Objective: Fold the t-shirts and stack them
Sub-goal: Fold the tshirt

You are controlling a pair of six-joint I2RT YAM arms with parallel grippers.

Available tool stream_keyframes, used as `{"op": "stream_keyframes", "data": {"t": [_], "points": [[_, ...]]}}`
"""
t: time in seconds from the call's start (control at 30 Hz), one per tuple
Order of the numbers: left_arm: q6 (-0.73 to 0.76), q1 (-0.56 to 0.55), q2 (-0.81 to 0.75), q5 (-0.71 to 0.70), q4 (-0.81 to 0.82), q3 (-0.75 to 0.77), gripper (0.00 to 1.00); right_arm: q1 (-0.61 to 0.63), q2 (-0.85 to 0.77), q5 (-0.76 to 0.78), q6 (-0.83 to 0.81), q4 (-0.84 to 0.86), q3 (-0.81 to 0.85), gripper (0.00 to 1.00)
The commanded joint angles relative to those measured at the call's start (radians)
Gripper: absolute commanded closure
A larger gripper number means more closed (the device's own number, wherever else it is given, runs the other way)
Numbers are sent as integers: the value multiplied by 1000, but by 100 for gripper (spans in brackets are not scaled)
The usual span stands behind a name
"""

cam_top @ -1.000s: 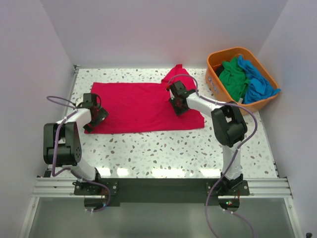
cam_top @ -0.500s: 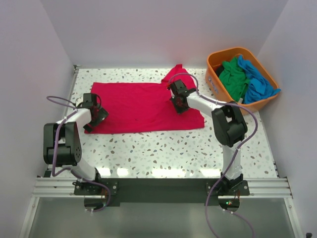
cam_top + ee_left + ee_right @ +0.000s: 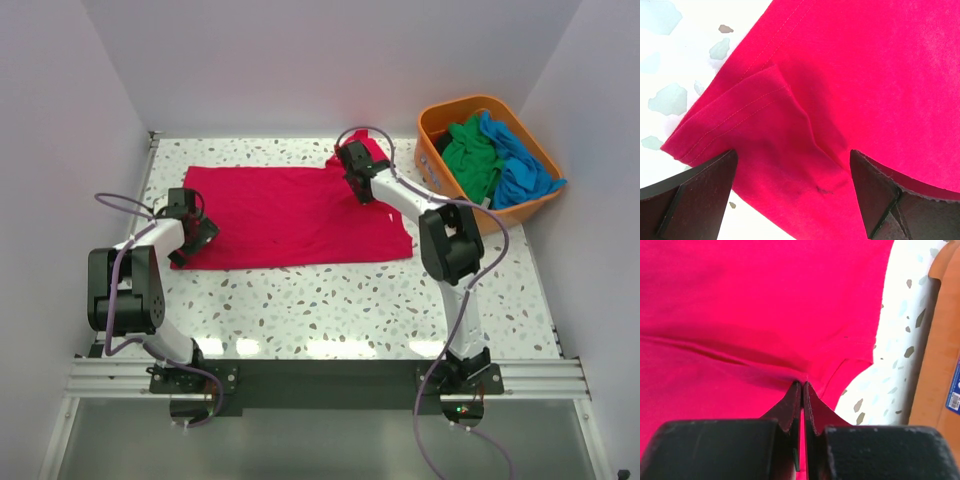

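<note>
The red t-shirt (image 3: 280,215) lies spread flat on the speckled table (image 3: 330,300), one sleeve poking out at its back right. Pinching a ridge of that red cloth (image 3: 765,300) near the sleeve is my right gripper (image 3: 360,192) (image 3: 802,384), shut. My left gripper (image 3: 195,232) (image 3: 792,160) stands open over the shirt's near left corner (image 3: 865,75), where a hem is folded over; its fingers straddle the cloth without closing. The green t-shirt (image 3: 470,160) and blue t-shirt (image 3: 520,170) lie crumpled in the basket.
The orange basket (image 3: 440,110) sits at the back right corner, close to the right arm; its side (image 3: 940,340) shows in the right wrist view. White walls enclose the table on three sides.
My right gripper has shut on the red cloth and moved toward the back of the table, drawing the fabric with it. The left arm has stayed still.
</note>
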Motion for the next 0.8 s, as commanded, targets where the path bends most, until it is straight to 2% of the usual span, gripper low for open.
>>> {"op": "stream_keyframes", "data": {"t": [0.0, 0.13, 0.17, 0.2, 0.27, 0.3, 0.33, 0.37, 0.43, 0.53, 0.63, 0.67, 0.77], "points": [[25, 13, 25, -12, -18, -5, 0, -8, 42, 112, -53, -2, 66, 100], [27, 15, 23, -11, -16, -7, 0, -13, 90, 154, -73, 35, 117, 98], [28, 13, 22, -9, -13, -10, 0, -14, 102, 168, -72, 50, 120, 93], [30, 13, 22, -8, -13, -10, 0, -14, 105, 174, -70, 80, 118, 79], [31, 13, 19, -3, -13, -10, 0, -13, 108, 177, -58, 96, 121, 59], [33, 13, 17, -2, -13, -10, 0, -14, 104, 172, -49, 88, 129, 37], [33, 13, 16, -2, -13, -8, 0, -14, 99, 165, -14, 67, 138, 25], [33, 15, 13, -6, -19, -7, 0, -14, 91, 166, 19, 41, 144, 15], [31, 13, 13, -11, -30, 4, 0, -14, 30, 156, 94, -4, 111, 4], [30, 12, -6, -3, -44, 13, 0, -13, -115, 61, 267, -5, -45, 1], [19, 10, -39, -3, -70, 45, 0, -13, -253, -114, 376, 76, -249, 1], [18, 7, -52, 3, -80, 55, 0, -13, -281, -199, 388, 113, -318, 1], [21, 7, -64, 24, -82, 82, 0, -13, -283, -277, 424, 131, -365, 1]]}}
